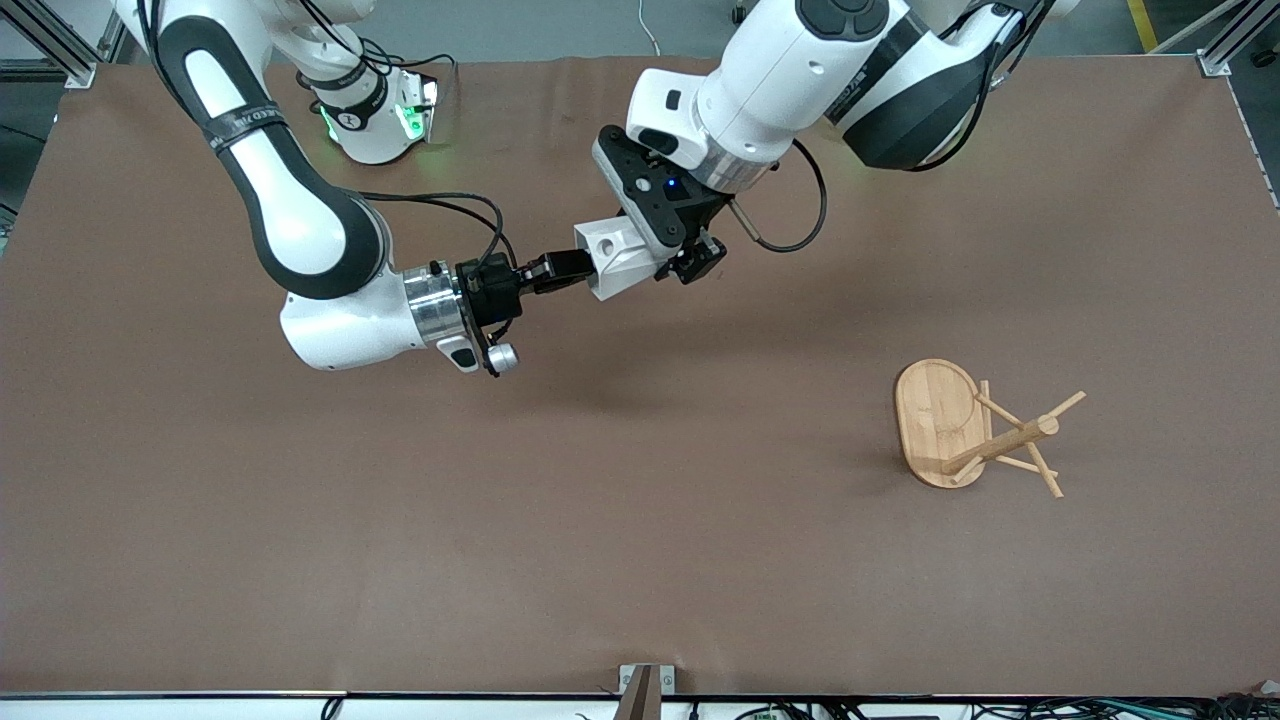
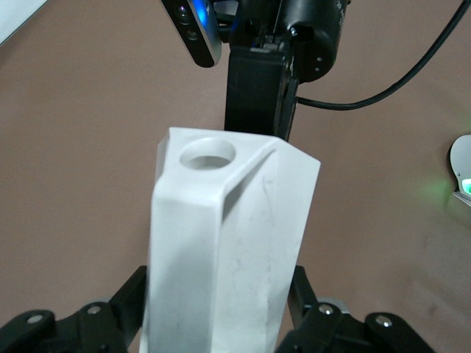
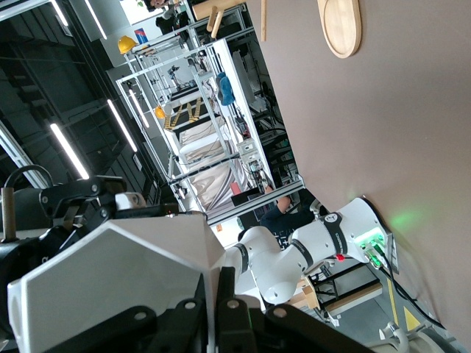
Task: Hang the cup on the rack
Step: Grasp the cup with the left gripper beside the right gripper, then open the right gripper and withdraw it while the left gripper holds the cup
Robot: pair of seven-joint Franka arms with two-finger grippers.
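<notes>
In the front view the cup (image 1: 615, 258) hangs in the air over the brown table (image 1: 640, 560), clamped by the right gripper (image 1: 572, 268) at its handle end, the left gripper (image 1: 672, 258) still open around its body; the rack (image 1: 975, 430) stands well apart, nearer the camera toward the left arm's end. The left wrist view shows the cup (image 2: 228, 243) between the left gripper's fingers (image 2: 118, 301), the right gripper (image 2: 257, 99) pinching its pierced handle. In the right wrist view the right gripper's fingers (image 3: 221, 323) close on the cup (image 3: 110, 279), with the rack's base (image 3: 340, 26) farther off.

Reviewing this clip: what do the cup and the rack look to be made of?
The cup, held in the air by the right gripper, looks like matte white plastic, possibly printed: flat facets, sharp edges, faint scuffs in the left wrist view, no glaze shine. The rack looks like bamboo or light wood: pale tan with visible grain, smooth and unpainted.
</notes>
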